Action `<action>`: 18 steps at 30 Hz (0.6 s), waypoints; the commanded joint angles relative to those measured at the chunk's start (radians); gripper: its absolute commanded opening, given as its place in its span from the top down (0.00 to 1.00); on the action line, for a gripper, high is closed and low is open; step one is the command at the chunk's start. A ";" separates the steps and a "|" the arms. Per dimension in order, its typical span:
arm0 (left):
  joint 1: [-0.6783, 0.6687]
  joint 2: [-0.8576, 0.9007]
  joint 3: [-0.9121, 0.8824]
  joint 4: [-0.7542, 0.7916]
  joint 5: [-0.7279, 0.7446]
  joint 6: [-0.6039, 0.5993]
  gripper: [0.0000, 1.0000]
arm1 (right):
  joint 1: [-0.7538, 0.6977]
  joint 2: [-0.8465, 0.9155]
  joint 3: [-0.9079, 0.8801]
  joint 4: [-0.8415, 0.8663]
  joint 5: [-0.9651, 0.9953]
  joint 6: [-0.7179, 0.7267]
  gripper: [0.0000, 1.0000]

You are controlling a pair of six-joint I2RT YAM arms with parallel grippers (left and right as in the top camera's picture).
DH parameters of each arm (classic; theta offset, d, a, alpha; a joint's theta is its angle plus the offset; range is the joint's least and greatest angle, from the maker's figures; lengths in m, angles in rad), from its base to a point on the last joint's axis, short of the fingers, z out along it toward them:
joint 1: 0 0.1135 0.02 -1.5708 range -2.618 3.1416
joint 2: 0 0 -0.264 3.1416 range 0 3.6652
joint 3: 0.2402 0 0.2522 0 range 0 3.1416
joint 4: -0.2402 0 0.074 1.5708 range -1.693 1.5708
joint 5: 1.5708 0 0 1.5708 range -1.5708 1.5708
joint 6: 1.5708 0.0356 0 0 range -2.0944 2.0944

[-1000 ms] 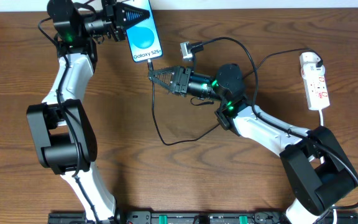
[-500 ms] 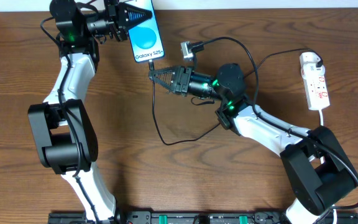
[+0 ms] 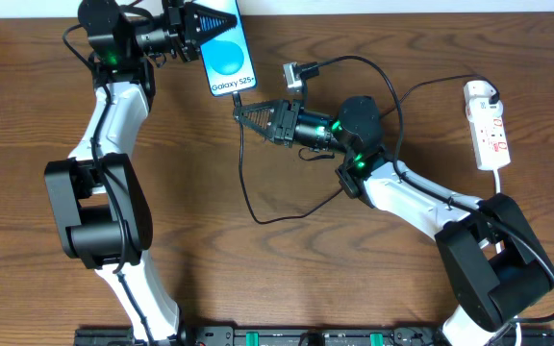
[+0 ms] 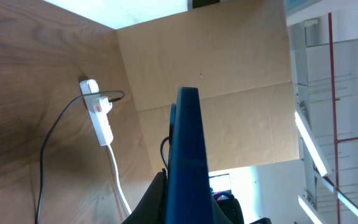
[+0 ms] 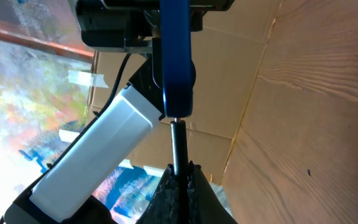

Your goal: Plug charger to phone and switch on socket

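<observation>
Phone (image 3: 227,60) was held near the far edge of the bench (image 3: 287,279), left of centre, with its white text strip toward the near side. Left gripper (image 3: 214,19) was closed over the phone's far end. In the left wrist view the phone showed edge-on between the fingers.

Right gripper (image 3: 241,111) was just beside the phone's near end, closed on the plug tip (image 5: 178,140) of the charger (image 3: 242,168). In the right wrist view the tip ran in line with the phone's edge and met its lower end. Whether it had entered the port could not be told. The cable hung slack in a loop toward the middle of the bench, then ran back up to the adapter (image 3: 294,77), which was plugged into the socket.

Step in hand, as judged: seating the plug. To do it well:
- keep the tip on the phone's long axis, without twist
- push straight toward the far edge, gently
- let the left gripper brace the phone against the push
- keep the slack, so that the cable does not drag the tip sideways

Socket (image 3: 490,130) lay near the right edge toward the far corner, well apart from both grippers. Its switch position was too small to read. The adapter step looked done; the switch step could not be told.
</observation>
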 commanded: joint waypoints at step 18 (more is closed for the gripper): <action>-0.030 -0.027 0.006 0.031 0.030 0.045 0.93 | -0.062 0.000 0.003 -0.003 0.026 -0.018 0.01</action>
